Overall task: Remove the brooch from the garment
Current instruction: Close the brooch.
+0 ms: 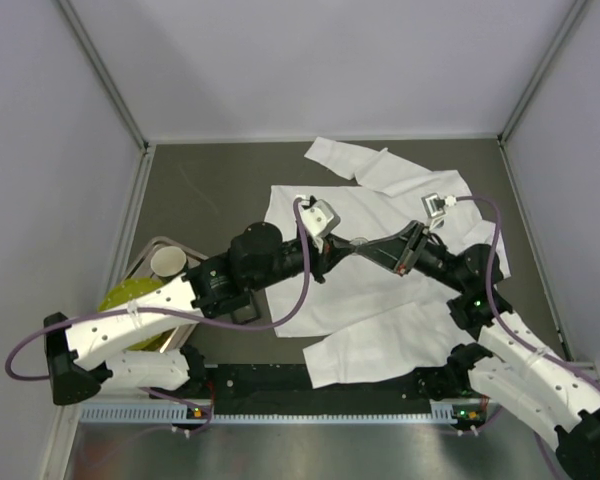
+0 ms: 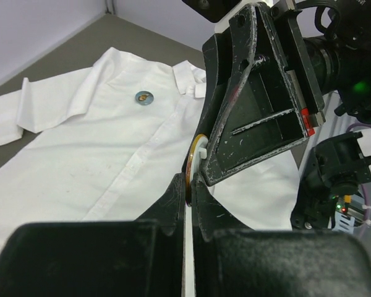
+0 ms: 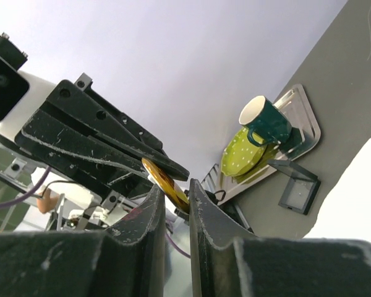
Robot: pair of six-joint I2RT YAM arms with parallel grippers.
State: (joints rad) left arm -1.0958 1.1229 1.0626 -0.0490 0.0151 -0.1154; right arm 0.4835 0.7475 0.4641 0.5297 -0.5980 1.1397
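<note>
The garment (image 1: 380,300) is a white collared shirt spread flat across the table, also seen in the left wrist view (image 2: 80,154). The brooch (image 2: 196,151) is a thin gold-rimmed disc held up above the cloth. My left gripper (image 2: 190,179) is shut on its lower edge. In the right wrist view the brooch (image 3: 167,176) leans slantwise between my right gripper's (image 3: 175,185) fingers, which are shut on it. From above, the left gripper (image 1: 345,250) and right gripper (image 1: 370,245) meet tip to tip over the shirt's chest.
A second small round blue-green badge (image 2: 143,96) sits on the shirt near the collar. A tray (image 1: 165,243) at the left holds a cup (image 1: 167,262) and a green dotted plate (image 1: 130,295). A small grey-framed square (image 3: 298,185) lies beside the tray.
</note>
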